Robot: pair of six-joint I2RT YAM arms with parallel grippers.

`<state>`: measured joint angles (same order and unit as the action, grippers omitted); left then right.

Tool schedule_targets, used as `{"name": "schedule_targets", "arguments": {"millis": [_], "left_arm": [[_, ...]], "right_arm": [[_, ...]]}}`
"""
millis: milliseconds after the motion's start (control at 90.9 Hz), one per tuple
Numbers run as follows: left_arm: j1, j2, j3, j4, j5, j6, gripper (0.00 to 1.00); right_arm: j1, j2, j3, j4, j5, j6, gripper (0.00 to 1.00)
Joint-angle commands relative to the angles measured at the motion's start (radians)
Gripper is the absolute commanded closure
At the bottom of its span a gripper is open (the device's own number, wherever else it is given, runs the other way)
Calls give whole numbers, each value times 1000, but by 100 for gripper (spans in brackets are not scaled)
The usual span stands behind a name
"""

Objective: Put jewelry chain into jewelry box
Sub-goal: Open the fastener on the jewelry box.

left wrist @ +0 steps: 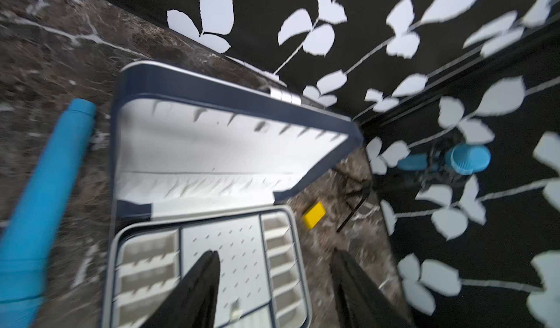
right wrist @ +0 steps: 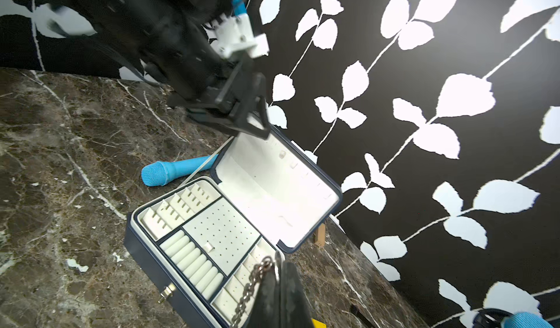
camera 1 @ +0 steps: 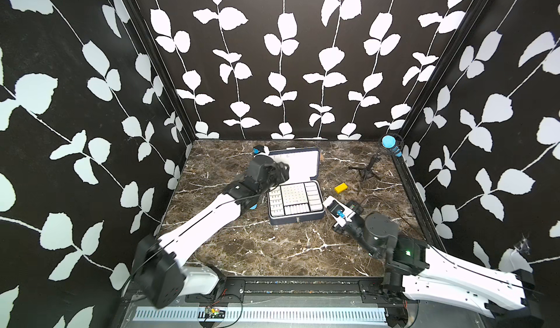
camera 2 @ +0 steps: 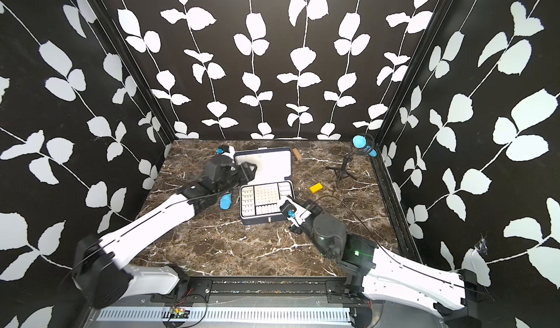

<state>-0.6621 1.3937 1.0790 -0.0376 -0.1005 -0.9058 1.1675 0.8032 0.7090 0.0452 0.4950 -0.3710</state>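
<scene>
Silvery links of the jewelry chain (right wrist: pixel 251 287) hung in a nearly straight line from the right gripper (right wrist: pixel 280 264), whose dark fingers (right wrist: pixel 272 296) were pressed together on the chain's upper end. The chain's long axis ran downward alongside those fingers, and its lower end passed out of the wrist view, so where it pointed last could not be told. It hung in front of the right-hand column of compartments in the jewelry box (camera 1: pixel 295 219), at the box's front right corner, and whether it touched the white tray (right wrist: pixel 194 217) could not be told. In both top views the chain was too thin to make out. The box (camera 2: pixel 263 220) lay on the marble tabletop (camera 1: pixel 272 250) with its long axis running side to side, its metal clasp (right wrist: pixel 166 293) on the front wall and its white-lined lid (camera 1: pixel 303 161) standing open at the back. The left gripper (left wrist: pixel 275 251) hovered above the box's left rear part, its jaws spread wide with nothing between them. A blue microphone (camera 2: pixel 225 202) lay just beside the box's left wall, and a yellow block (camera 1: pixel 341 187) lay near the box's right side.
</scene>
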Motion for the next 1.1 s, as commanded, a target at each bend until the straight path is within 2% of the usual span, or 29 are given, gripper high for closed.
{"name": "schedule_targets", "arguments": {"millis": [0, 154, 374, 726, 1089], "left_arm": [[0, 85, -25, 300, -38, -262, 40], [-12, 176, -76, 495, -141, -419, 43], [-11, 182, -91, 478, -242, -474, 43], [25, 244, -80, 537, -131, -597, 44], [28, 276, -98, 597, -182, -665, 45]], "right_arm": [[-9, 23, 43, 108, -51, -2, 100], [-21, 58, 32, 151, -54, 3, 100], [-41, 65, 25, 164, -64, 16, 100], [-70, 26, -15, 168, -64, 32, 100], [-99, -2, -44, 182, -87, 41, 100]]}}
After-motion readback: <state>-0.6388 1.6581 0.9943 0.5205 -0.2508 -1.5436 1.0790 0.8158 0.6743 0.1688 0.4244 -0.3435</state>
